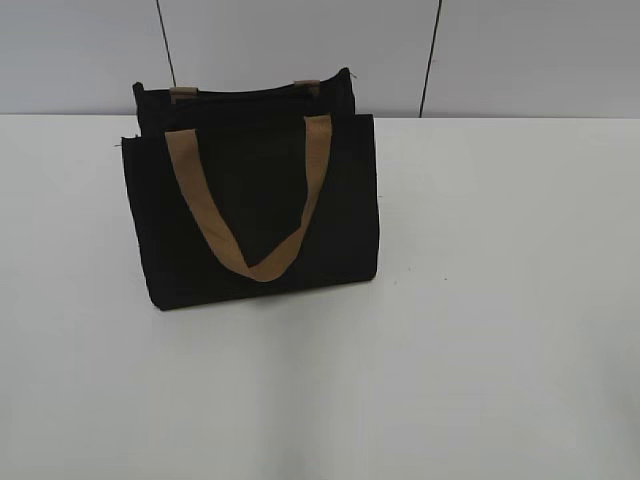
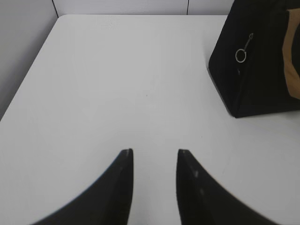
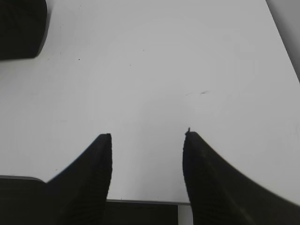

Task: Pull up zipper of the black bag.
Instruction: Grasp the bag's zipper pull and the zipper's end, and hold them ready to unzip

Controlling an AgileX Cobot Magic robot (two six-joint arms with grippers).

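- In the exterior view, the black bag (image 1: pixel 255 205) stands upright on the white bench (image 1: pixel 480 330), left of centre in the upper half of the frame, in front of a pale grey wall (image 1: pixel 520 50).
- One tan strap handle (image 1: pixel 250 200) hangs down the bag's front face in a V shape; of the second handle (image 1: pixel 185 94) only two short stubs show at the top edge, the rest hidden behind the bag.
- The zipper line along the top edge is black on black and cannot be made out in the exterior view. Neither arm appears in that view.
- In the left wrist view, the bag (image 2: pixel 262 65) fills the upper right corner, cut off by the top and right edges. A small silver ring pull of the zipper (image 2: pixel 241 56) hangs against the bag's narrow end face.
- The left fingers (image 2: pixel 126 161) sit at the bottom centre of that frame, apart with bare bench between them, well short of the bag and its pull, which lie up and to the right.
- In the right wrist view, only a dark corner of the bag (image 3: pixel 21 28) shows at upper left, too cropped to show any detail.
- The right fingers (image 3: pixel 104 145) at the bottom of that frame are wide apart over bare bench, holding nothing, well apart from the bag.
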